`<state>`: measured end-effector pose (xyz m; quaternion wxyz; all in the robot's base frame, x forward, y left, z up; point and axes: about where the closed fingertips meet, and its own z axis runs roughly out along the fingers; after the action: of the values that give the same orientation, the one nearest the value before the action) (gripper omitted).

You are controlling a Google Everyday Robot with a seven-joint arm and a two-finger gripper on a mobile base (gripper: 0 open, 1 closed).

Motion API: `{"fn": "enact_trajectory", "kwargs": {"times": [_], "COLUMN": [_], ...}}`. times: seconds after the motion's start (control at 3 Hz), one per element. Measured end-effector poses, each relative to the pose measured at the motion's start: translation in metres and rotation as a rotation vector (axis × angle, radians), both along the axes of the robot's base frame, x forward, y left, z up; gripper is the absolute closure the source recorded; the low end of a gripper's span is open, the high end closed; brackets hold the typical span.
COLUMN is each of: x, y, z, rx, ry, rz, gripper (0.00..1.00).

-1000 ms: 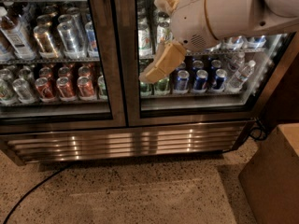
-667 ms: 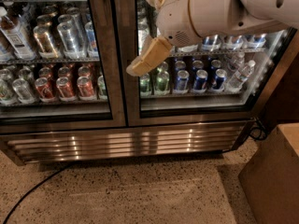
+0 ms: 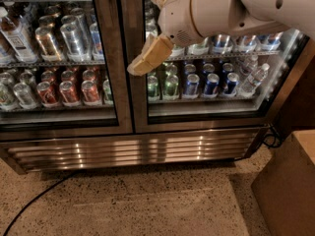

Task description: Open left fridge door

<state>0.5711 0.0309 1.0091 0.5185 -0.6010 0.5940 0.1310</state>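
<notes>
Gripper (image 3: 146,59): tan, angled down-left, hanging before the steel stiles where the two doors meet; open. Arm (image 3: 231,9): white, entering from upper right, covering part of the right door (image 3: 211,97). Left fridge door (image 3: 59,68): shut, left half of the fridge, red and silver cans behind the glass. Risks, judged: the gripper tip lies nearer the right door's frame than the left's, so a pull could catch the wrong door; no handle shows, so a grip on smooth steel may slip. Obscured: any door handle, contact between gripper and frame, door tops, cropped left edge.
</notes>
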Motion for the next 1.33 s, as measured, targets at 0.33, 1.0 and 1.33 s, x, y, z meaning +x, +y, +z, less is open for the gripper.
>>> {"fn": "enact_trajectory", "kwargs": {"times": [0.33,1.0,1.33], "x": [0.018,0.034,0.036], "y": [0.008,0.039,0.054], "z": [-0.001,-0.006,-0.008], "rx": [0.022,0.047,0.058], "ry": [-0.009,0.03,0.047], "rz": [-0.007,0.04,0.069], "gripper": [0.0,0.0,0.0]}}
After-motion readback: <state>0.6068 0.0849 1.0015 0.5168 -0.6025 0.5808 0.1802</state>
